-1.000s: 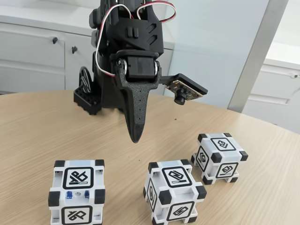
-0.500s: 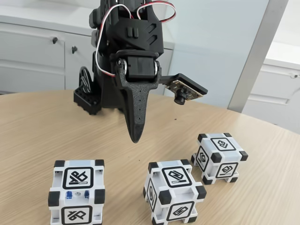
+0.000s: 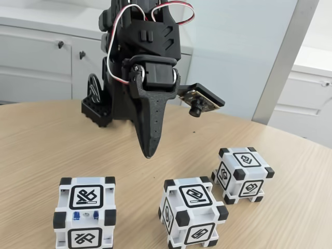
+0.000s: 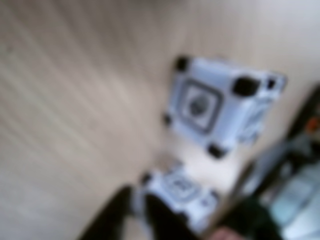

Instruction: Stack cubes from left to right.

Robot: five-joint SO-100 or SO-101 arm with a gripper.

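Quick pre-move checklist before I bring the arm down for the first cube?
1. Three cubes apart on the table, none stacked: left cube, middle cube, right cube: ok.
2. Gripper empty, above the table: ok.
3. Fingers look closed; open them before descending: not ok.
4. Gripper over a cube: not ok, it hangs behind the left and middle cubes.
5. Wrist view sharp enough to align: not ok, blurred.

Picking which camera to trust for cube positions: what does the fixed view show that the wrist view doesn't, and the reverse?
Fixed view alone: all three cubes sharp, left cube, middle cube, right cube, each apart on the table, with the gripper hanging above them, plus white cabinets behind. Wrist view alone: a blurred look down on two cubes. Shared: cubes, wooden table.
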